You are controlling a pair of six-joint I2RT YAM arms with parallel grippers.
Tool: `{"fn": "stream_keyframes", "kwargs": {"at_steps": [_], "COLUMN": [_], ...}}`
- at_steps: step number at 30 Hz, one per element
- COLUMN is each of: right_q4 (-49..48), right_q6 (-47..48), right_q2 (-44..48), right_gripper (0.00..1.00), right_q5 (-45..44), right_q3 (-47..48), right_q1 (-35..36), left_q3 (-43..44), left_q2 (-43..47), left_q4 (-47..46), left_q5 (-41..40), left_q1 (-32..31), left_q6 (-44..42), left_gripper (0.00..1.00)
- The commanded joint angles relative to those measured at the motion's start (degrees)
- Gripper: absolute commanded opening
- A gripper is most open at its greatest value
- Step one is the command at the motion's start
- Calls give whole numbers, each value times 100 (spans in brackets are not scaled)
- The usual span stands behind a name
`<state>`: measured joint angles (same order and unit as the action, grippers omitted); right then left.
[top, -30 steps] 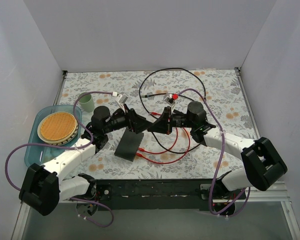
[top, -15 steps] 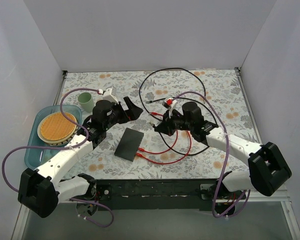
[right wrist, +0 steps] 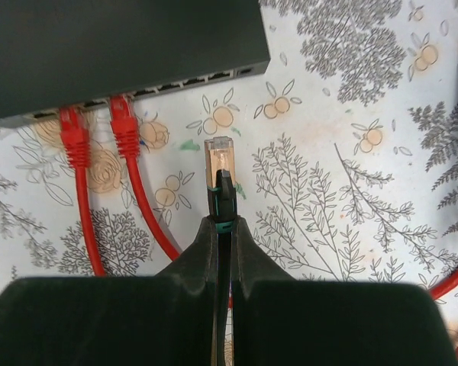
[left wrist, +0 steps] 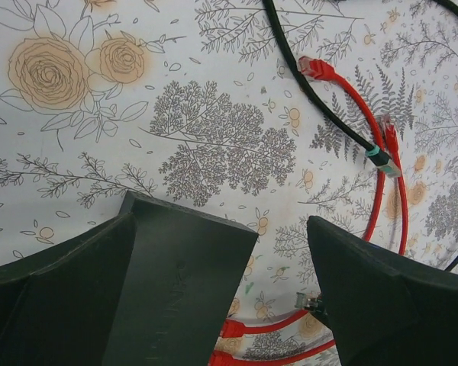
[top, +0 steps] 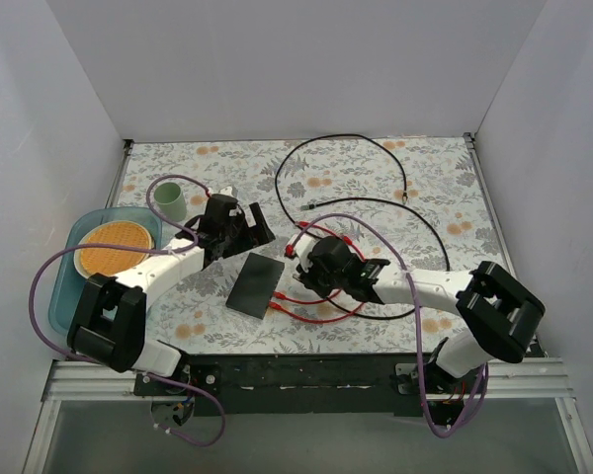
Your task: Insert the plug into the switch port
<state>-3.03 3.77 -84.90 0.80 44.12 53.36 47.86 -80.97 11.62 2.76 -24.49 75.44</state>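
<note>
The switch (top: 255, 283) is a flat black box lying on the floral table. In the right wrist view, the switch (right wrist: 122, 46) shows its row of sockets along the near edge, with two red plugs (right wrist: 75, 131) seated at the left. My right gripper (right wrist: 222, 225) is shut on the black cable just behind the clear plug (right wrist: 218, 162). The plug points at the sockets from a short gap. My right gripper (top: 300, 270) is just right of the switch. My left gripper (top: 253, 230) is open, and its fingers hover above and behind the switch's far corner (left wrist: 175, 282).
A blue tray (top: 67, 296) holding a round tan plate (top: 111, 249) is at the left, with a green cup (top: 169, 200) behind it. A black cable (top: 356, 138) loops across the back. Red cables (top: 321, 314) curl right of the switch, with loose red plugs (left wrist: 317, 69).
My right gripper has carried the plug down, close to the switch's socket edge. My left gripper pulled back off the switch, then came down toward its far corner.
</note>
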Motion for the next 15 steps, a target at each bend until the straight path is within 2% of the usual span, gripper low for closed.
{"fn": "stream_keyframes", "kwargs": {"at_steps": [1, 7, 15], "right_q4": [-5, 21, 250], "right_q6": [291, 308, 247], "right_q2": [-202, -518, -1063], "right_gripper": [1, 1, 1], "right_q5": [-923, -1389, -2162], "right_q3": [220, 316, 808], "right_q1": [376, 693, 1000], "left_q3": [58, -136, -198], "left_q2": [11, -147, -411], "left_q4": [25, 42, 78], "left_q5": [312, 576, 831], "left_q1": [190, 708, 823], "left_q6": [-73, -152, -188], "left_gripper": [94, 89, 79]}}
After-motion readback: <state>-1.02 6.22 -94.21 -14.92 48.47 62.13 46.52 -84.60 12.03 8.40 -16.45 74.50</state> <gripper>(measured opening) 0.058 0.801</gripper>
